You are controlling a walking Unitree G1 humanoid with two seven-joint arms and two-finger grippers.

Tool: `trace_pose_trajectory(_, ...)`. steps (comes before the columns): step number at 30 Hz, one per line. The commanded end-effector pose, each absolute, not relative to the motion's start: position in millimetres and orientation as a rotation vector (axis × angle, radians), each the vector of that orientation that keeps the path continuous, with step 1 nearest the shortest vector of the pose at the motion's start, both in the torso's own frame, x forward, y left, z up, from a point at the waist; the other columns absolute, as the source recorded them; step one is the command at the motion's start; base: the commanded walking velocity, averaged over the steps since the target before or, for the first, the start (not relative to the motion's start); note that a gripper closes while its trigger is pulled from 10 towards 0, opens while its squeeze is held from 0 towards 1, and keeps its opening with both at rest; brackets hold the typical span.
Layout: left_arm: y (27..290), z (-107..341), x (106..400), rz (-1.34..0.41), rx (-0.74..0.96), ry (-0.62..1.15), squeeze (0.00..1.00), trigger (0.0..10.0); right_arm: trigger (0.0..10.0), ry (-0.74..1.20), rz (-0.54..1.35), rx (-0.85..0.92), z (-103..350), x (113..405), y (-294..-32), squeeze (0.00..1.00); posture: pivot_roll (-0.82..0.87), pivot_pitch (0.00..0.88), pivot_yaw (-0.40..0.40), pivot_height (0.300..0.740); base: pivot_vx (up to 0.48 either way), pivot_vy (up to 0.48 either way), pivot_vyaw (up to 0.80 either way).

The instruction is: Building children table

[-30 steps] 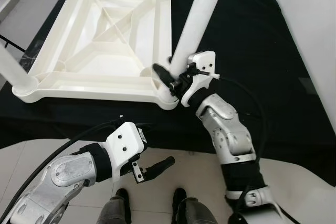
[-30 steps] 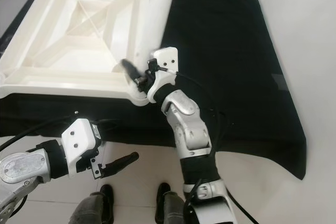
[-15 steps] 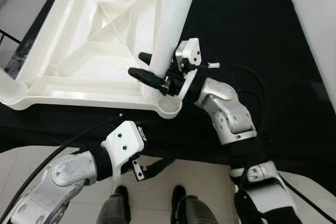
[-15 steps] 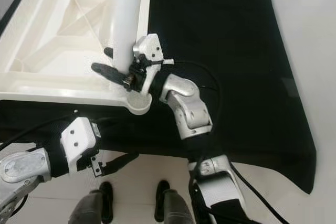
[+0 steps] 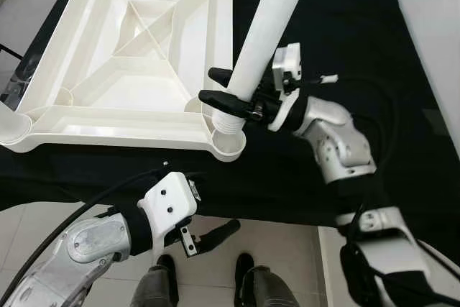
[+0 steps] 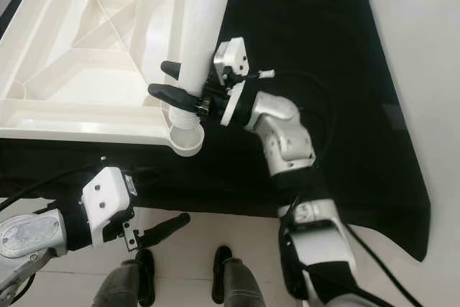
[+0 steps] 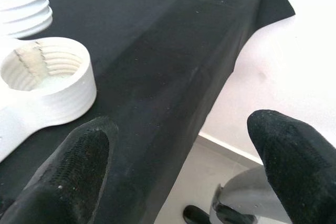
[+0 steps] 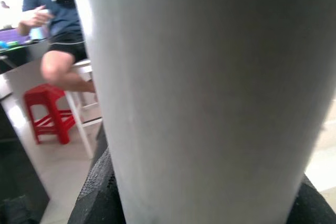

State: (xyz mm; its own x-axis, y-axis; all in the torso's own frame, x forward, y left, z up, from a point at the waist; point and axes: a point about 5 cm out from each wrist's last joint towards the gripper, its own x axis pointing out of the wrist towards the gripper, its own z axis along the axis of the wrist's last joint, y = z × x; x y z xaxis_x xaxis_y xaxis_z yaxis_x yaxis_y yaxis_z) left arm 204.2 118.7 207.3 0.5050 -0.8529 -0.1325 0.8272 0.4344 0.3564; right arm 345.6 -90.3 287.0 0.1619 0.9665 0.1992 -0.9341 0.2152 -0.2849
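Nearest the robot, the left gripper (image 5: 215, 234) hung idle over the floor tiles (image 5: 273, 239), fingers apart. Beyond it, the right gripper (image 5: 221, 88) was clamped on the white table leg (image 5: 266, 26). In the last second the leg had lifted up off the near corner socket (image 5: 231, 143), threaded end just above it and tilted, so not seated yet. The upturned tabletop (image 5: 136, 55) lay on a black cloth (image 5: 359, 41). Farther off, a seated person (image 8: 55, 19) and a red stool (image 8: 44, 111).
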Motion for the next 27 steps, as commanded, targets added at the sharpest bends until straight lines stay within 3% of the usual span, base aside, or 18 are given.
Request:
trace_pose_trajectory(1,116.2,205.2,197.1,-1.089,0.399,-0.052,0.0,10.0,10.0,-0.371,1.408,-0.12,285.7,343.6,-87.1,0.0,0.11,0.406,-0.087,0.74,0.0,0.0,0.0)
trace_pose_trajectory(7,118.4,203.0,194.0,-1.113,0.406,-0.026,0.0,10.0,10.0,-0.396,1.501,-0.13,295.5,341.9,-78.2,0.0,0.11,0.414,-0.078,0.74,0.0,0.0,0.0)
trace_pose_trajectory(11,120.2,202.4,192.3,-1.138,0.421,-0.008,0.0,10.0,10.0,-0.354,1.708,-0.201,290.4,327.3,-70.6,0.0,0.11,0.411,-0.075,0.74,0.0,0.0,0.0)
trace_pose_trajectory(23,114.5,201.0,188.1,-1.183,0.412,0.003,0.0,10.0,10.0,-0.368,1.723,-0.274,292.3,329.8,-68.4,0.0,0.11,0.405,-0.063,0.74,0.0,0.0,0.0)
trace_pose_trajectory(24,114.5,201.7,186.0,-1.203,0.404,0.007,0.0,8.5,10.0,-0.373,1.7,-0.288,293.4,333.2,-70.8,0.0,0.12,0.41,-0.057,0.74,0.0,0.0,0.0)
trace_pose_trajectory(27,114.9,202.2,184.8,-1.213,0.398,0.011,0.0,8.5,10.0,-0.373,1.694,-0.291,293.9,334.3,-72.0,0.0,0.13,0.414,-0.054,0.74,0.0,0.0,0.0)
